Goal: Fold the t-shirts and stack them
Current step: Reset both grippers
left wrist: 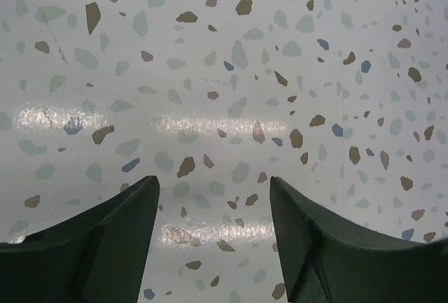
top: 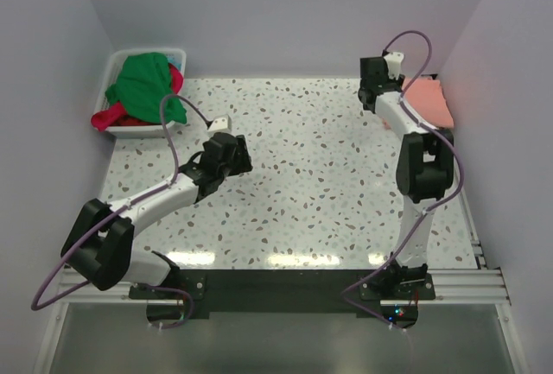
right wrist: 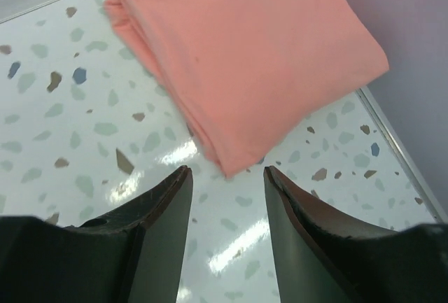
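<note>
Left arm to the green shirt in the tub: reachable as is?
Probably yes. The left gripper is open and empty over the table, and the green t-shirt lies on top of the heap in the white tub at the far left corner, with nothing between them.

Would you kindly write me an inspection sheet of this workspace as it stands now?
Surface: speckled table, glossy, with streaks of glare.
Job's things: pink shirt folded at the far right corner; green shirt and red shirt bundled unfolded in the white tub, far left.
Clutter: none on the table.
Pincers: left pincer open over bare table; right pincer open at the pink shirt's corner, holding nothing.
Cables: purple cables loop off both arms.
Surroundings: plain pale walls on three sides.
</note>
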You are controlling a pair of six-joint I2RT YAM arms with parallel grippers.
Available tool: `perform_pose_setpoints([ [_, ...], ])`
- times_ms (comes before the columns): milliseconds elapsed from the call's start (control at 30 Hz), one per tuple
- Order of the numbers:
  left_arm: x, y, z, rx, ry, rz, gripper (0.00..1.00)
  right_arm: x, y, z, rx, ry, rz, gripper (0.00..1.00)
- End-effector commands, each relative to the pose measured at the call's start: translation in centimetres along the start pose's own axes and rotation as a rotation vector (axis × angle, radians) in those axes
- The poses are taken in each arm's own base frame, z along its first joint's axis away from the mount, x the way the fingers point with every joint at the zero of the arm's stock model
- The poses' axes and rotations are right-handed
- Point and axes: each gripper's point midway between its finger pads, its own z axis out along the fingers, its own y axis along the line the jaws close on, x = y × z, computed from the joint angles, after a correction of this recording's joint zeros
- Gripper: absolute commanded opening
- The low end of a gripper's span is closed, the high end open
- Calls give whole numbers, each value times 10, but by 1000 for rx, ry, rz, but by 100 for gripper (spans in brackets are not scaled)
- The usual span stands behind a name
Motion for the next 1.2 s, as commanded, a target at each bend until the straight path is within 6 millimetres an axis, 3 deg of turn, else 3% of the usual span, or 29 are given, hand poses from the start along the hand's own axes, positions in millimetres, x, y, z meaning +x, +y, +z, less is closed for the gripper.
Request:
perform_pose_setpoints([
  [0,-29,-3,-10,2,-87,3,70,-37,0,-61,-109,-100,59,51],
  [267,-26,-1,-17,-8,-80,23,76,-12,0,-156,-391,-94,61,52],
  [333,-25,0,-20,-8,-79,24,77,0,-2,-172,-425,-77,53,53],
  [367,-24,-1,-21,-6,-77,27,77,-1,-5,-191,-460,-85,56,54],
  [600,-25,-3,-35,13,-95,45,80,31,-1,-256,-654,-77,31,60],
  [867,-22,-4,-36,-5,-90,89,81,84,15,-291,-741,-28,-73,60],
  [1033,-23,-3,-37,-35,-86,101,81,115,25,-297,-763,7,-120,59],
  [1167,-25,-3,-38,-45,-87,108,82,126,38,-303,-784,9,-152,59],
])
